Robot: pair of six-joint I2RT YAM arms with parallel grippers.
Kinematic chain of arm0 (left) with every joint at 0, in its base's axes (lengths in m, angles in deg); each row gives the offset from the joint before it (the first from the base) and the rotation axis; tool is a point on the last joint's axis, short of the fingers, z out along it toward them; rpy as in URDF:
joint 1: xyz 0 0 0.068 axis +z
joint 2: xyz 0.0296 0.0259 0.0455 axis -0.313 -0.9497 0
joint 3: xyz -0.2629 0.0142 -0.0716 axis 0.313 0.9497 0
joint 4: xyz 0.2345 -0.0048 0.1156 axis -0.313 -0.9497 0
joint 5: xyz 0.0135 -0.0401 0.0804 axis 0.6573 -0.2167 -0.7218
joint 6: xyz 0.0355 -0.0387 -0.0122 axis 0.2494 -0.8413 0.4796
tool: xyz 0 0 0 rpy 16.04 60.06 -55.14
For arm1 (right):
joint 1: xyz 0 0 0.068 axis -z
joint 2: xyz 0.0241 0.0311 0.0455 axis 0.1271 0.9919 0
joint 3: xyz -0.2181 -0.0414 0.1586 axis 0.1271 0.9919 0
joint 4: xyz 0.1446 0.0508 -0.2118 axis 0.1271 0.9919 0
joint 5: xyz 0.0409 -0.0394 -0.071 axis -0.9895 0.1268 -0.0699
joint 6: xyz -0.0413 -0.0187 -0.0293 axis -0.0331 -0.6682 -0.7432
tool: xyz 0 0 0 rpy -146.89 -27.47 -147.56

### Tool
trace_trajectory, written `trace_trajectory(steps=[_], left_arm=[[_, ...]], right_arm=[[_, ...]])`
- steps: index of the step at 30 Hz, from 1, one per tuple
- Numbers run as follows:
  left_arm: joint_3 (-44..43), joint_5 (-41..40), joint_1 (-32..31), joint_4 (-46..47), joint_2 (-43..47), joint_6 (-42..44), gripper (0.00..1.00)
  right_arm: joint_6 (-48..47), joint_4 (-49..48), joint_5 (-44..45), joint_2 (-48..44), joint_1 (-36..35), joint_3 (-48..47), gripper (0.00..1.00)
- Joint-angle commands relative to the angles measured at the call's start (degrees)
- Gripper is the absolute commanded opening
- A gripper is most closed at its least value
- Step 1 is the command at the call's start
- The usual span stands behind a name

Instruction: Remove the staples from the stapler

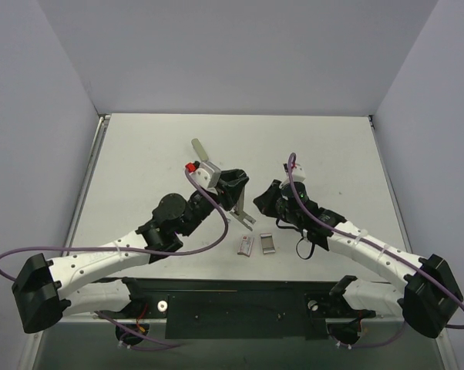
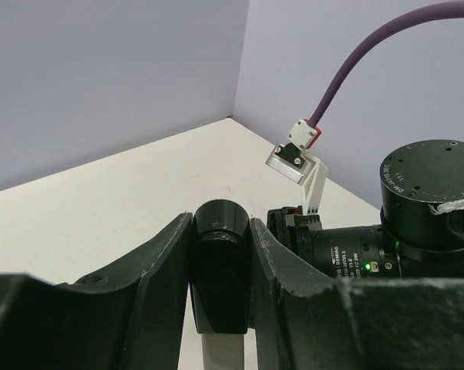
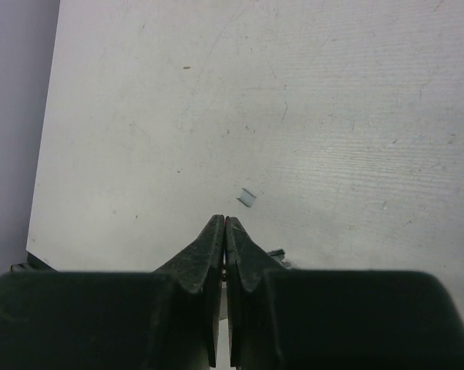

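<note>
**Left end effector pinches the stapler, right one pressed shut**

The left end effector (image 2: pixel 221 223) clamps the black end of the stapler (image 1: pixel 243 210) over the middle of the counter (image 1: pixel 139 154). The stapler's silver-grey body slants toward the near edge. Just to its right, the right end effector (image 3: pixel 225 223) has its fingers pressed together. 2 small grey boxes (image 1: pixel 243 245) lie near the stapler's lower tip. An olive-grey bar (image 1: pixel 200 149) lies beyond the left end effector.

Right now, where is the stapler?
In the top view, the stapler is near the middle of the table, clamped between the left fingers, its silver end slanting down toward two small boxes.
</note>
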Motion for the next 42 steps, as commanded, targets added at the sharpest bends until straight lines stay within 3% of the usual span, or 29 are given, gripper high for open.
trace_trajectory(steps=[1,17,42], left_arm=[[-4.7,-0.7,0.6,10.8,-1.2,0.2,0.0],[-8.5,0.1,2.6,12.4,-7.4,0.0,0.0],[-14.3,2.1,7.1,11.6,-15.3,1.7,0.0]], right_arm=[[0.0,-3.4,-1.7,0.4,0.8,-0.3,0.0],[1.0,-9.5,-4.8,4.2,1.9,2.1,0.0],[7.3,-33.7,-15.9,18.0,1.9,1.1,0.0]])
